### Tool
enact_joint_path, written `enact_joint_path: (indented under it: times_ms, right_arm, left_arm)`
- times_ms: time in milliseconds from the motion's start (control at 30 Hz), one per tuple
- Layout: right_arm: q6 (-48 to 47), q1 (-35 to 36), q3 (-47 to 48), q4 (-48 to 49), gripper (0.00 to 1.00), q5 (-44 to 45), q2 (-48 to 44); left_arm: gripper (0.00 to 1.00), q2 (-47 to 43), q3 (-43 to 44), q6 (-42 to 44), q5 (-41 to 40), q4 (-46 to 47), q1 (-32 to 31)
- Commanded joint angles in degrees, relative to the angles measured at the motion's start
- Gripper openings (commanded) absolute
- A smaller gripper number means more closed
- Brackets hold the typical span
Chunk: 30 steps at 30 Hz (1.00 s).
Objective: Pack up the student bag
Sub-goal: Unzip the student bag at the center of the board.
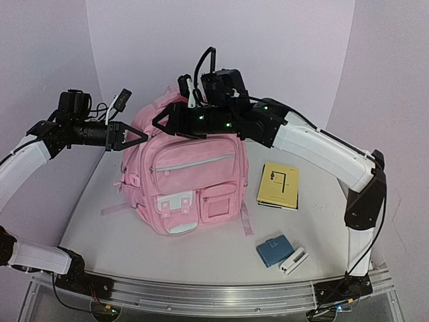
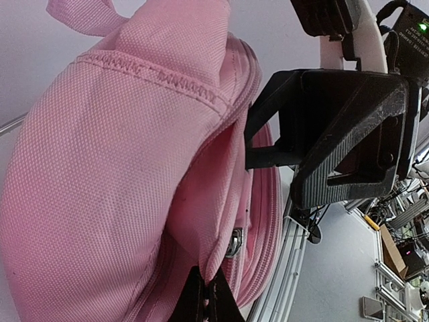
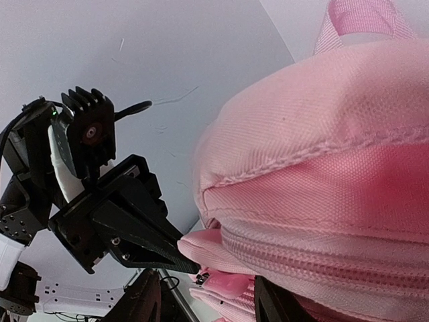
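- Top external view, left side: left gripper [image 1: 142,136] is pressed together, pinching a fold of fabric on the left flank of the student bag [image 1: 188,176], near its top.
- Centre: bag stands upright on the table [image 1: 214,265], front pockets facing cam. In the right wrist view the main zip [image 3: 322,258] looks closed along the top.
- Upper centre: right gripper [image 1: 159,122] sits at the bag's top left corner. Its fingers [image 3: 144,298] are spread w/ a pink zip tab [image 3: 218,282] between them; can't tell if they touch it.
- Right of frame: yellow book [image 1: 278,186] lies flat just beside the bag. Lower right: blue pouch [image 1: 273,251] and small white item [image 1: 293,261] touch each other, well apart from the bag.
- Progress, my read: early. Nothing visibly packed and 3 items are outside. To do: open zip, load items, close.
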Motion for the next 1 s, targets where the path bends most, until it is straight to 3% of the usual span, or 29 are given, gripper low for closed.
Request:
enact_joint_path:
  times_ms: [0, 600, 700, 833, 967]
  right_arm:
    - [0.77, 0.97, 1.41, -6.16, 0.46, 3.64, 2.67]
    - [4.67, 2.10, 3.65, -3.82, 0.23, 5.70, 7.19]
    - [4.78, 2.06, 3.36, -3.53, 0.15, 6.40, 7.19]
    - [4.97, 2.12, 1.51, -2.40, 0.00, 8.56, 5.40]
    - [3.72, 2.15, -2.55, 0.89, 0.00, 15.48, 0.86]
  left_arm:
    - [0.00, -0.98, 2.24, -0.24, 4.66, 7.61, -1.08]
    - [0.00, -1.15, 2.01, -0.20, 4.63, 7.56, -1.45]
    - [0.00, -1.33, 1.92, -0.08, 4.08, 7.44, -1.42]
    - [0.00, -2.06, 1.27, -0.11, -0.11, 6.95, -1.43]
    - [0.00, -4.13, -1.10, -0.05, -9.70, 6.38, -1.44]
